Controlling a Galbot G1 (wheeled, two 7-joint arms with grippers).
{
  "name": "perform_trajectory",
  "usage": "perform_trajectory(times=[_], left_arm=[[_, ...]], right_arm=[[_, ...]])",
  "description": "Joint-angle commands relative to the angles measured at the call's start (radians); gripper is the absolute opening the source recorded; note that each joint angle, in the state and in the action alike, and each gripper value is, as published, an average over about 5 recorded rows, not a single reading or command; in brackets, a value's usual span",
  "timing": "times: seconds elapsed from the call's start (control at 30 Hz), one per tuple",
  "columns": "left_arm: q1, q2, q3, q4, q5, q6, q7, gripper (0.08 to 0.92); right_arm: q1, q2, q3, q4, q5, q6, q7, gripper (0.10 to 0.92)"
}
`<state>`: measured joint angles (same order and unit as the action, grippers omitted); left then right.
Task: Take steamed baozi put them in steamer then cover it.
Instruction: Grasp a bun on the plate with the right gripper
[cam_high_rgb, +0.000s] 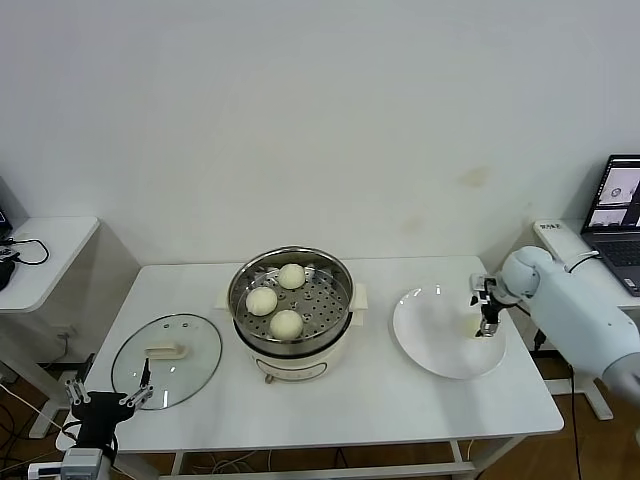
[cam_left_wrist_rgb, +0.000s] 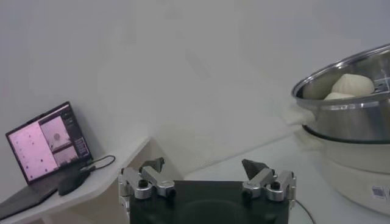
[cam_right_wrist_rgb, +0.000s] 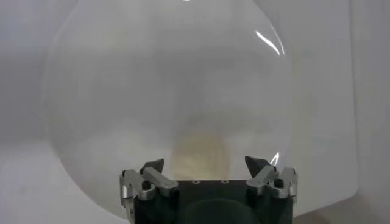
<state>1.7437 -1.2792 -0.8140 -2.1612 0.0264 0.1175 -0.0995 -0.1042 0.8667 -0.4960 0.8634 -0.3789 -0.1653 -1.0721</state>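
The right gripper (cam_high_rgb: 488, 322) is lowered over the flat white round plate (cam_high_rgb: 430, 345) to the right of the round shiny steel steamer (cam_high_rgb: 290, 305), its fingers (cam_right_wrist_rgb: 152, 166) spread apart around the last small cream-white steamed baozi (cam_right_wrist_rgb: 198, 155). That bun sits on the plate directly ahead of the gripper, between the fingertips; whether they touch it cannot be told. Three more round cream-white baozi (cam_high_rgb: 285, 323) lie on the steamer's perforated steel tray, well to the left of this gripper. The left gripper (cam_high_rgb: 110, 398) hangs open and idle at the near left corner of the white table (cam_high_rgb: 380, 400), holding nothing. Just beyond it and a little to its right, the round clear glass cover (cam_high_rgb: 167, 360) with its cream rectangular handle lies flat on the table, left of the steamer.
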Motion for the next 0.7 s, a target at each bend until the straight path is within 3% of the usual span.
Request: perform_trajectory(times=[0.03,0.7], left_arm=[[0.001,0.0,-0.002,0.001,0.0,0.0,0.0,0.823],[0.006,-0.006,-0.003,-0.004,0.001,-0.001,0.0,0.823]], right_arm=[[-0.014,0.052,0.025,-0.099,-0.066,0.002,0.001,0.787],[0.017,0.029,0.0,-0.057,-0.021,-0.005,-0.015,0.604]])
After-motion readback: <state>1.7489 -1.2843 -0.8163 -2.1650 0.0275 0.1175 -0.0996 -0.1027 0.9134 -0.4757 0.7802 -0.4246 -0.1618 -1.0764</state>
